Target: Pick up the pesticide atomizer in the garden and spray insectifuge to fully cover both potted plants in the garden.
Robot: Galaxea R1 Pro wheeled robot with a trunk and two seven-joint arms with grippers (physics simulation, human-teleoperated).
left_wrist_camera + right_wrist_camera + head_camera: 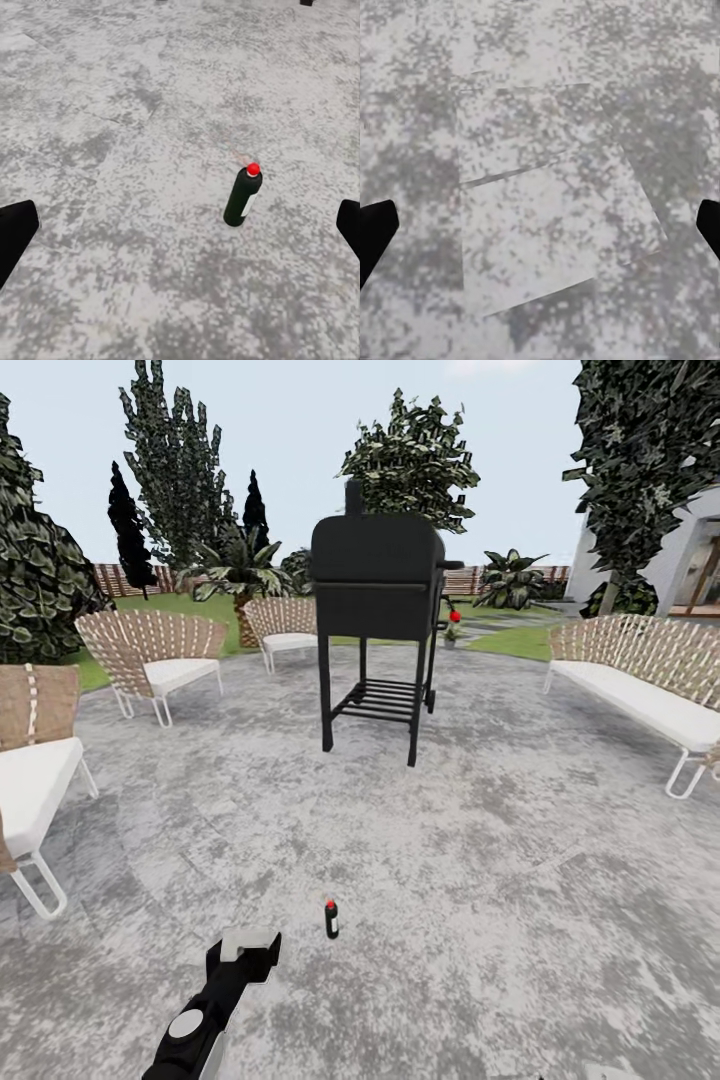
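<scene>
On the mottled grey patio [470, 860], wide bare paving surrounds the upright pesticide atomizer [331, 919], well short of the black grill [378, 610] and ringed chairs [155, 650]. The left gripper [248, 947] is still away from it, well above the paving, fingers spread wide; the right gripper [540, 229] is spread too, over bare paving.

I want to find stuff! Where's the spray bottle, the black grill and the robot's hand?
pesticide atomizer [242, 198], left wrist view, dark body.
black grill [375, 575], head view, lid front.
left gripper [247, 949], head view, fingertips.

Black grill [378, 595] mid-patio; woven chairs [152, 650] w/ white cushions left, woven sofa [650, 670] right.
</scene>
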